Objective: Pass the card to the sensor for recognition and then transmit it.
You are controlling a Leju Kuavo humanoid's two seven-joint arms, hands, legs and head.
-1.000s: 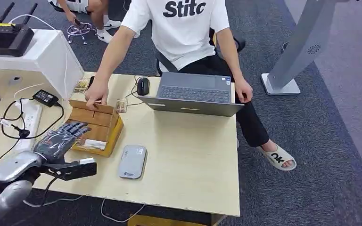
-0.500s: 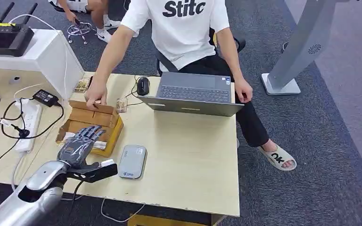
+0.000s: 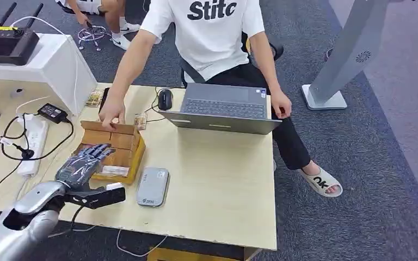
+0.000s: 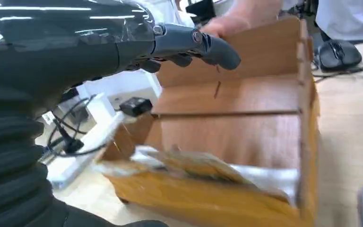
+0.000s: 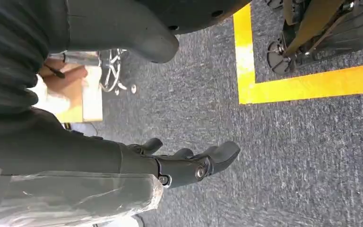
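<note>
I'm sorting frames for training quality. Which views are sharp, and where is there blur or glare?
Head view: evenly lit and sharp across the table. Left wrist view: the wooden box and its contents are smeared by blur, with glare streaks on the left robot hand. Right wrist view: carpet crisp, right robot hand slightly soft.

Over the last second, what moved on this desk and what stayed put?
The left robot hand swung toward the grey sensor, then drew back over the wooden box, fingers spread, holding nothing. The person's hand shifted slightly along the box's far wall. The box, the grey sensor and the laptop stayed in place. The right robot hand hangs over the carpet.
</note>
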